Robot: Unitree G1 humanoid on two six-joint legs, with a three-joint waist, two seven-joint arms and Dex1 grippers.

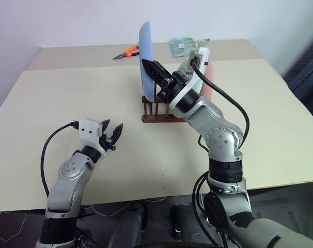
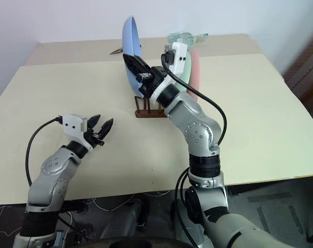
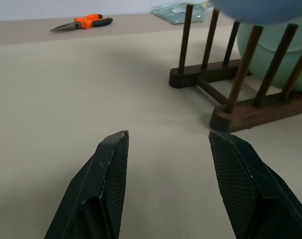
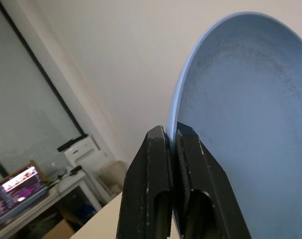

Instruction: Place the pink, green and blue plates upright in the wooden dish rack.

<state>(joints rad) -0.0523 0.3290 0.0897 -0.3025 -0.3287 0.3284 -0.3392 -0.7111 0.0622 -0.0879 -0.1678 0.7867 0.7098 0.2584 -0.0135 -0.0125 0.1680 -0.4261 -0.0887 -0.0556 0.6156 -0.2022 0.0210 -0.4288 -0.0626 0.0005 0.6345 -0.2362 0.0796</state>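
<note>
Risk as we judge it: the blue plate [image 1: 146,57], pinched by its rim alone in the right gripper [image 4: 172,142], could swing and strike the pegs of the wooden dish rack [image 1: 155,109]. It stands upright over the rack's left end. Left gripper [image 1: 114,135] hangs open, empty, nearer us.

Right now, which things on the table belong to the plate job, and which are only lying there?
Belong to the job:
- blue plate, pinched upright by the right gripper
- green plate, standing in the rack
- pink plate, behind the green one
- wooden dish rack

Just lying about:
- orange-handled pliers
- clear packet at the far edge
</note>
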